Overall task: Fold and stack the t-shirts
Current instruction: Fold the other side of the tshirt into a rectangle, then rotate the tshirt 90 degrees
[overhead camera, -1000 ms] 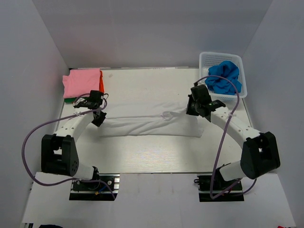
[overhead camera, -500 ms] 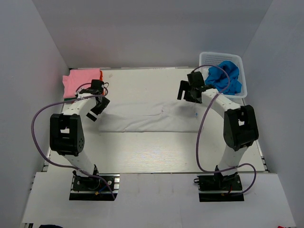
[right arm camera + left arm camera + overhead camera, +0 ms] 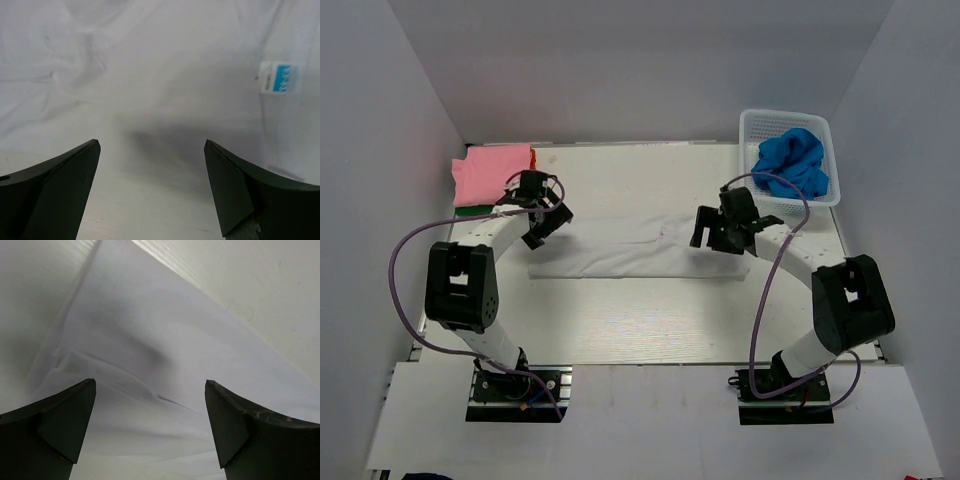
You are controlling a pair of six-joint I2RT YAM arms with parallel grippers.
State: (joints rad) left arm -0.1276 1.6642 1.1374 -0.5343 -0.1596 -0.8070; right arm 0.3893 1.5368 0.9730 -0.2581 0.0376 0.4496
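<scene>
White t-shirt (image 3: 620, 257) lies flat beneath the left tool (image 3: 150, 390) and right tool (image 3: 152, 149), both spread wide, gripping nothing.

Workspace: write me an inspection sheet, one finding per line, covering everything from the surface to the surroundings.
Surface: pale table, no spills seen.
Job's things: white t-shirt lies mid-table as a long folded band, its blue neck label showing. A folded pink t-shirt tops the far-left pile, with orange-red and green edges showing. A blue t-shirt is bunched in the basket.
Clutter: white lattice basket at the far right corner.
End effectors: left end effector and right end effector are both open over the white t-shirt, holding nothing.
Cables: purple cables loop along each arm, clear of the cloth.
Surroundings: plain grey walls.
</scene>
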